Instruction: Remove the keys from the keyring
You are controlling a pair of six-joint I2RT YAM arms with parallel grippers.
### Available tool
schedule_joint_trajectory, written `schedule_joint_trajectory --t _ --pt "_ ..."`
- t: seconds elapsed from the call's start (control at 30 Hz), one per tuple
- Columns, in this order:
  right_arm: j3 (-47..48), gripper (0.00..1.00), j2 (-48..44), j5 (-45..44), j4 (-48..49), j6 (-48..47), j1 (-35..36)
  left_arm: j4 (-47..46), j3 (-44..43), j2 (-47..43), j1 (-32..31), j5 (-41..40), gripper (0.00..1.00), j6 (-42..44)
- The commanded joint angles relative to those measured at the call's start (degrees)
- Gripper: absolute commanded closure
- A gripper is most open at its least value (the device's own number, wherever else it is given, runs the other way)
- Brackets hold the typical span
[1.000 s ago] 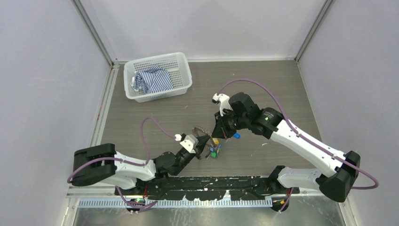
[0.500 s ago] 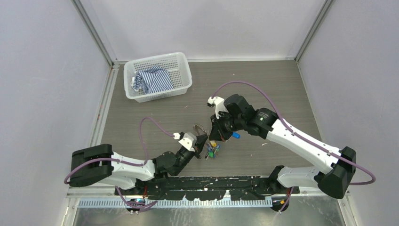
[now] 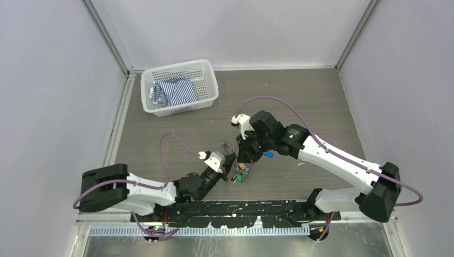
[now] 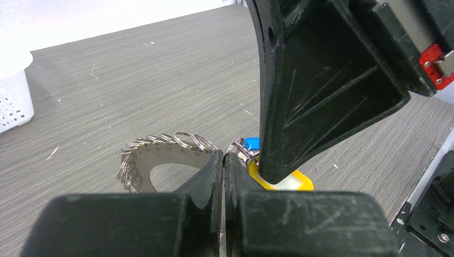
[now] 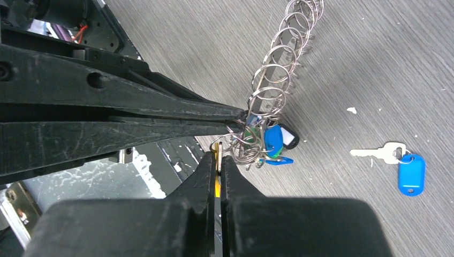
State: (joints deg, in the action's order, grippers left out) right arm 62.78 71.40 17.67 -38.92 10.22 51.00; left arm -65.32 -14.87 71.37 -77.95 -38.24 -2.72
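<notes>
Pinching together at the tips, the left gripper (image 4: 223, 160) is closed on the near edge of the keyring (image 4: 155, 156). Whether it holds the big ring itself or one of its small split rings is hard to tell. The ring fans away beyond those tips. The right gripper (image 5: 218, 160) meets the left almost tip to tip from the opposite side, clamped on the thin edge of a yellow tag (image 4: 281, 183) in the bunch of keys (image 5: 267, 144) just past its fingertips. One loose key (image 5: 375, 152) with a blue tag lies on the table (image 5: 375, 64), well apart from both grippers.
</notes>
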Motion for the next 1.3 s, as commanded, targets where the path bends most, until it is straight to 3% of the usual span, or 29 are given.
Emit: schedule_joint_trajectory --t 0.0,0.3,0.8,1.27 --pt "-0.82 0.99 0.38 1.34 -4.05 -2.08 1.5 -5.54 -1.52 -1.58 0.76 -4.94 1.0 1.34" --pt "-0.65 0.99 1.85 2.46 -4.26 -2.91 1.91 -7.58 -1.39 -0.63 0.48 -3.64 1.0 2.54" --pt "0.0 0.99 3.17 1.63 -6.97 -4.3 3.21 -13.19 -0.19 0.5 -0.16 -1.42 1.0 11.61" --pt "-3.28 0.99 -1.63 -4.82 -2.49 -0.31 3.02 -16.68 0.02 1.4 -1.24 -1.78 1.0 13.64"
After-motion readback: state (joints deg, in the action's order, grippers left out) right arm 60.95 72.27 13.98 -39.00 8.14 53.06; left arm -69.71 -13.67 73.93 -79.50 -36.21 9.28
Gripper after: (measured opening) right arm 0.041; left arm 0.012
